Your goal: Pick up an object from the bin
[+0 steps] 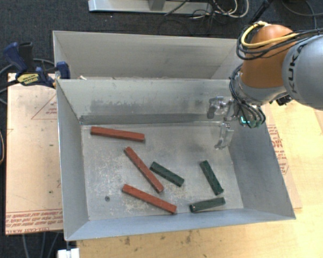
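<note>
Fingers (224, 136) of the gripper (219, 129) stand apart with nothing between them, at the right rear of the bin (70, 144). Nearest is a slanting green bar (211, 177), just in front of them. Other green bars (167, 174) and red bars (144, 169) lie further left.

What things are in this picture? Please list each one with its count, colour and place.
bin: 1, grey metal, middle of the view
red-brown sticks: 3, on the bin floor; back left, centre, front
dark green sticks: 3, on the bin floor; centre, right, front right
arm: 1, grey with orange cover, reaching in from the right
hand: 1, metal, over the bin's back right
</note>
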Robot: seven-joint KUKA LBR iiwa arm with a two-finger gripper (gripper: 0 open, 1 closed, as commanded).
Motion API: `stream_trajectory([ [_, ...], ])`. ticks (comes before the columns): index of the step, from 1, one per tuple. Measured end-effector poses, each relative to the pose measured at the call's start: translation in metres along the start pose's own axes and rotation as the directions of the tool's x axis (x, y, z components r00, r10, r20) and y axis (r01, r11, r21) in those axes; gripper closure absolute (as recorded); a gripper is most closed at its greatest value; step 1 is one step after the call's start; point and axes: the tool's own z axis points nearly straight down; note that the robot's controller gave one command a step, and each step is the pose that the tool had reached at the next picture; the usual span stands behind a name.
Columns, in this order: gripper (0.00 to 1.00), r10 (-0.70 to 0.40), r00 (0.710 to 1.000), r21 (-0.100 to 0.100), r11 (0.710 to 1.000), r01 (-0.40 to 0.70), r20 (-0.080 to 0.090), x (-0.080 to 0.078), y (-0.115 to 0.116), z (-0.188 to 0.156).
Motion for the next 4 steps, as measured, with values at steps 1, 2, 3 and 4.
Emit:
stream_trajectory([
  [1, 0.00, -0.284, 0.959, 0.002, 0.959, 0.284, 0.006, 0.085, 0.034, -0.029],
  [2, 0.00, -0.738, 0.675, 0.003, 0.675, 0.738, 0.001, 0.115, 0.040, 0.064],
  [3, 0.00, -0.945, 0.326, 0.006, 0.326, 0.945, 0.011, 0.051, -0.015, 0.062],
  [4, 1.00, -0.946, 0.325, 0.007, 0.325, 0.946, 0.005, 0.052, -0.018, 0.063],
])
